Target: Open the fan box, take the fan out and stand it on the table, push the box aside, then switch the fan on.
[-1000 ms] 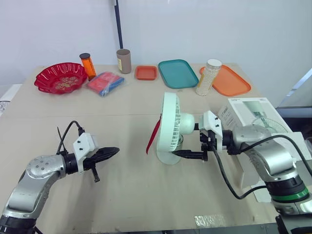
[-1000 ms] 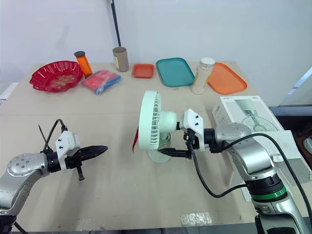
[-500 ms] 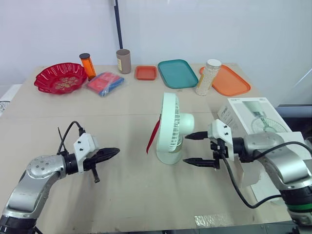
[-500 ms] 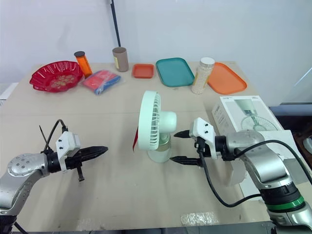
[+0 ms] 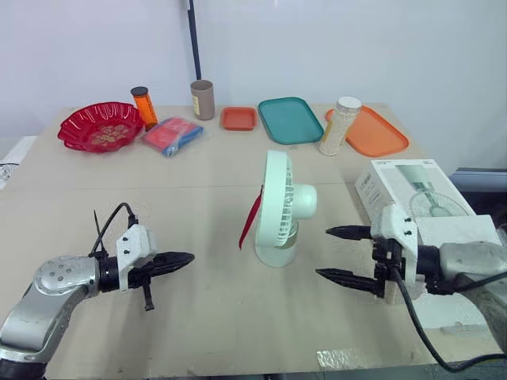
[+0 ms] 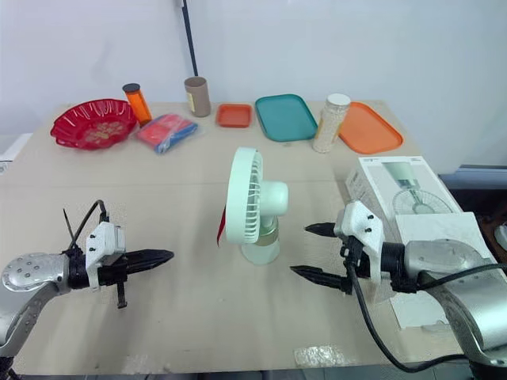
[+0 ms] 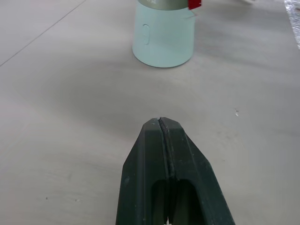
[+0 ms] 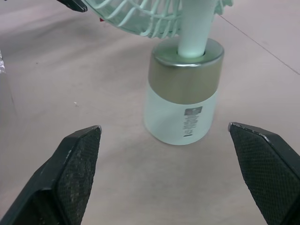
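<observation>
The pale green fan (image 5: 279,207) stands upright on its round base (image 5: 276,253) mid-table, with a red tag (image 5: 249,222) hanging beside its grille. The white fan box (image 5: 404,186) lies at the right edge of the table. My right gripper (image 5: 325,252) is open, a short way to the right of the fan's base and apart from it. The right wrist view shows the base (image 8: 183,93) ahead of the wide-spread fingers (image 8: 79,154). My left gripper (image 5: 178,260) is shut on nothing, left of the fan, and points at its base (image 7: 163,35).
Along the back stand a red bowl (image 5: 99,127), an orange bottle (image 5: 143,107), a blue and red packet (image 5: 172,134), a brown cup (image 5: 202,99), a small orange tray (image 5: 238,118), a teal tray (image 5: 289,119), a grain jar (image 5: 336,127) and an orange tray (image 5: 372,132).
My right gripper has let go of the fan and drawn back to the right, with its fingers open. The fan stays standing. My left gripper has moved slightly toward the table's front.
</observation>
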